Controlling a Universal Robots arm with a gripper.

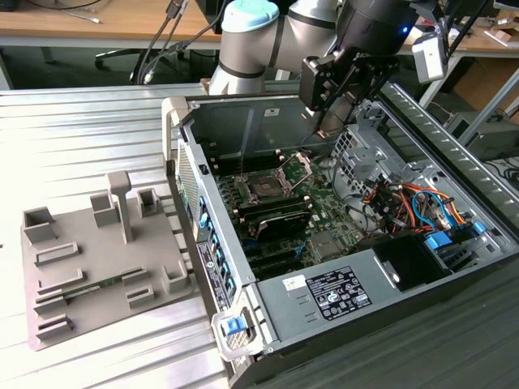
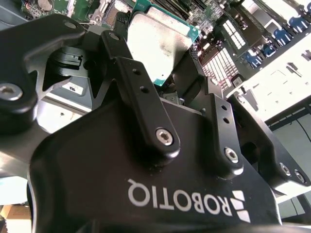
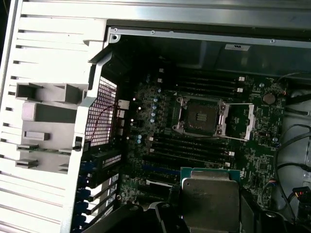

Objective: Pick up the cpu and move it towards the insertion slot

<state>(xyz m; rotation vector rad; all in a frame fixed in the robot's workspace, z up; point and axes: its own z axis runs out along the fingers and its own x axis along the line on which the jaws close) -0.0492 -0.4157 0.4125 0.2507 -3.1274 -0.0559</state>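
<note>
- White lettering shows on the black body of the end effector (image 2: 167, 80) in the second wrist view. White printed labels sit on the computer case (image 1: 243, 340), one on the power-supply cover at its near end; their print is too small to make out.
- The end effector's black fingers (image 2: 141, 102) are closed on the cpu (image 2: 158, 46), gripping it at its edges. The chip's silvery face and green rim show in both wrist views (image 3: 210, 199).
- The cpu hangs above the motherboard inside the open case, apart from the insertion slot (image 3: 202, 116), whose silver bracket is folded open beside the dark socket.
- In the exterior view the end effector (image 1: 324, 130) hovers over the case's far end, near the insertion slot (image 1: 268, 186).
- The grey fixture plate (image 1: 97, 267) lies on the slatted metal tabletop (image 1: 73, 138), toward the exterior view's left of the case.
</note>
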